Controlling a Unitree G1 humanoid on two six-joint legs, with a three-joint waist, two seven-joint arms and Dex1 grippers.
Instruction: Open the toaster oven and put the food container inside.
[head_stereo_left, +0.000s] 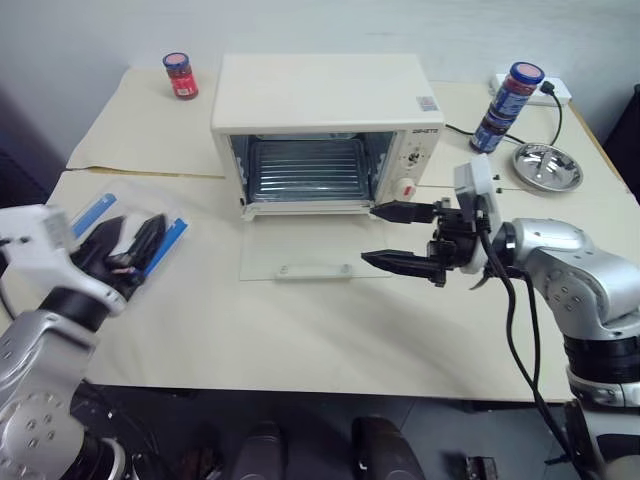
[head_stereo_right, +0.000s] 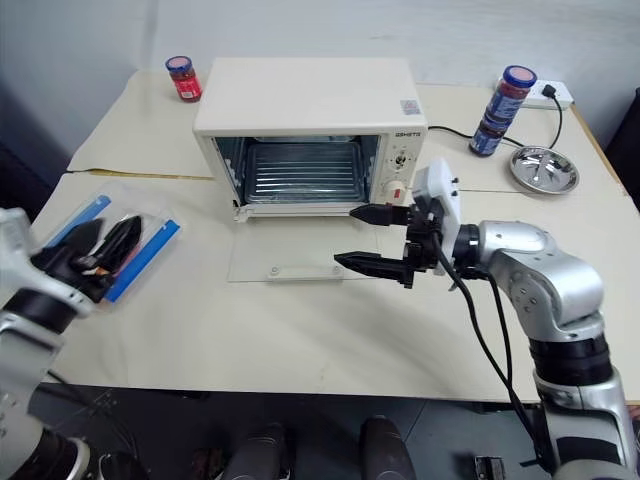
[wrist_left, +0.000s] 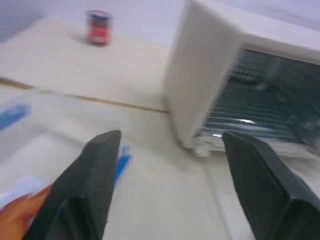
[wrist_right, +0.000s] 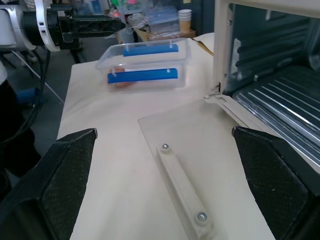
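Oven: the toaster oven (head_stereo_left: 325, 125) stands at the back of the table (head_stereo_left: 300, 340), its glass door (head_stereo_left: 315, 255) dropped flat onto the tabletop, rack and cavity exposed.
Done: the opening step looks complete.
Container: the food container (wrist_right: 144, 67) sits on the table well to the left of the oven, lid on, still outside it.
Left gripper: the left gripper (head_stereo_right: 100, 245) hovers at the container with fingers spread; they seem not to be gripping the box, though blur in the wrist view leaves that uncertain.
Right gripper: the right gripper (head_stereo_left: 400, 237) hangs over the right end of the lowered door, fingers wide apart, holding nothing.
Left to do: grasp the container, carry it across, set it on the rack.
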